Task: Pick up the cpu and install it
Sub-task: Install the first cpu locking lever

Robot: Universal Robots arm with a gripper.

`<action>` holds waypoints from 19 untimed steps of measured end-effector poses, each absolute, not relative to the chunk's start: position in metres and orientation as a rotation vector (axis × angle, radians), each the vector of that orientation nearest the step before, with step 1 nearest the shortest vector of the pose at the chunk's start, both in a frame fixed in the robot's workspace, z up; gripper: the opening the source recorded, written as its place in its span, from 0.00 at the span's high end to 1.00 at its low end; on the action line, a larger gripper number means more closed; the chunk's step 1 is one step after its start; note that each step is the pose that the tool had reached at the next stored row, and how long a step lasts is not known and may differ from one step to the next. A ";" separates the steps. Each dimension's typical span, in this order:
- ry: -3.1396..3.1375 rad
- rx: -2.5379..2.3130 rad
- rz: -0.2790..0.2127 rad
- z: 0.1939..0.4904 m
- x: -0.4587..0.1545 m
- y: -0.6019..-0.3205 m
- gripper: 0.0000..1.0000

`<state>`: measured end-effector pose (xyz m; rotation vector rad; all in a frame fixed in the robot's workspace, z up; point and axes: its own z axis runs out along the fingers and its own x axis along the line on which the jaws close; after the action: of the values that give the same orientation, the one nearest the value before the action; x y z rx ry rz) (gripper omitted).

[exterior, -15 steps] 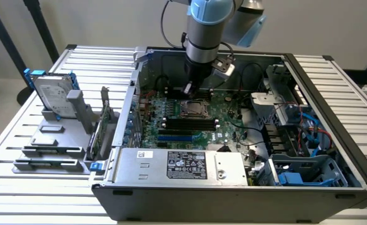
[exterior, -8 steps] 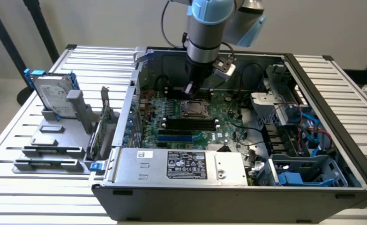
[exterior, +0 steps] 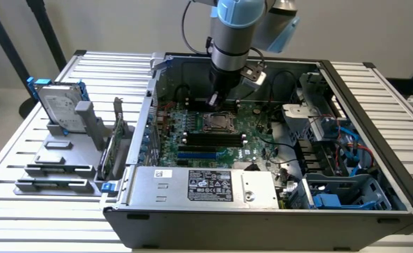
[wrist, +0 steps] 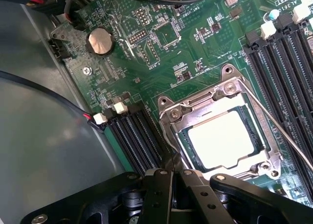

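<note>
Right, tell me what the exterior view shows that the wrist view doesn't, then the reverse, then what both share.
Exterior view alone: the whole open computer case, the hard drive upright in grey holder blocks on the slatted table, and the arm reaching into the case.

Wrist view alone: the metal lever beside the socket.

Both: the green motherboard, with the cpu lying in its socket, and the shut gripper just beside it.

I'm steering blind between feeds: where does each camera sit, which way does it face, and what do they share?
Exterior view: raised, off the arm, looking down into the open computer case; the arm and gripper hang over the motherboard.
Wrist view: on the wrist, looking down at the motherboard; shut gripper at the frame's edge.
Shared: the cpu seated in its socket.
</note>
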<state>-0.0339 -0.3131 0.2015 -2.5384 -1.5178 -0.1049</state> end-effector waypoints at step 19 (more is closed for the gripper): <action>-1.540 -2.525 -0.102 0.201 -0.029 -0.314 0.89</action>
<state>-0.0292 -0.3136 0.2012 -2.5252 -1.5397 -0.1022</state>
